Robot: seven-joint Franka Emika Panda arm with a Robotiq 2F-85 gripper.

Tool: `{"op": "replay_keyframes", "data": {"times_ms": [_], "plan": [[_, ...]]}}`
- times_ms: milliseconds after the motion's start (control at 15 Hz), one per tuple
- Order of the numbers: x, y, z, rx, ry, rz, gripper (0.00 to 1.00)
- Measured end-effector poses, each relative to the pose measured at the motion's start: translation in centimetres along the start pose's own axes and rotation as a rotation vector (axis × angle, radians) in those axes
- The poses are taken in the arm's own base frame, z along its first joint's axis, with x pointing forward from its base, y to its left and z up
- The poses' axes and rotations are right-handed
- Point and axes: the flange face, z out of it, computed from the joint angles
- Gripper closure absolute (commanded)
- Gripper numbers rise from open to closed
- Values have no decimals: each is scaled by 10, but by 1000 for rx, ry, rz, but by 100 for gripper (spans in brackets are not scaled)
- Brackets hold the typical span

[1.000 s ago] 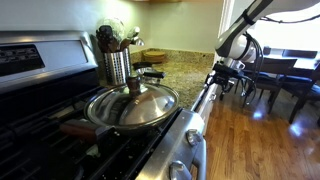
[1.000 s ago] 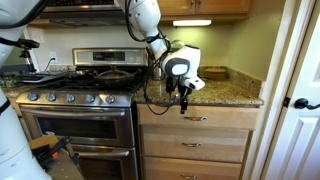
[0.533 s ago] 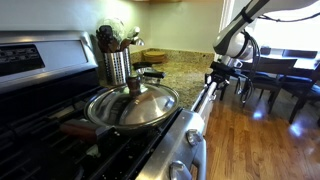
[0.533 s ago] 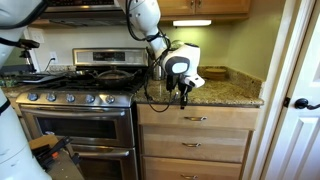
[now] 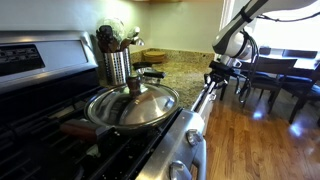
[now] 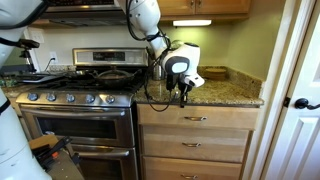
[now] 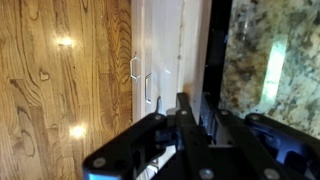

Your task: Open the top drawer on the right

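Hanging wrist-down just above the top drawer [image 6: 215, 118], the arm [image 6: 143, 15] has its jaws closed on the top edge of the drawer front.

The top drawer [image 6: 225, 119] sits slightly open directly beneath the front edge of the speckled stone counter [image 6: 235, 96]. It is wide and shallow, and its pale front panel stands out a little from the cabinet face. A slim metal bar handle [image 6: 193, 118] runs level across the middle of the panel. A deeper drawer sits below it.
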Motion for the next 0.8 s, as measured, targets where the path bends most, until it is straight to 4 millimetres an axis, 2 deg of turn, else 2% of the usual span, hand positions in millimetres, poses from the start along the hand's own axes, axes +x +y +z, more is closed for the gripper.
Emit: {"op": "replay_keyframes", "data": {"times_ms": [400, 800], "plan": [[-8, 8, -2, 7, 47, -19, 93], [-16, 37, -10, -11, 78, -1, 94]]}}
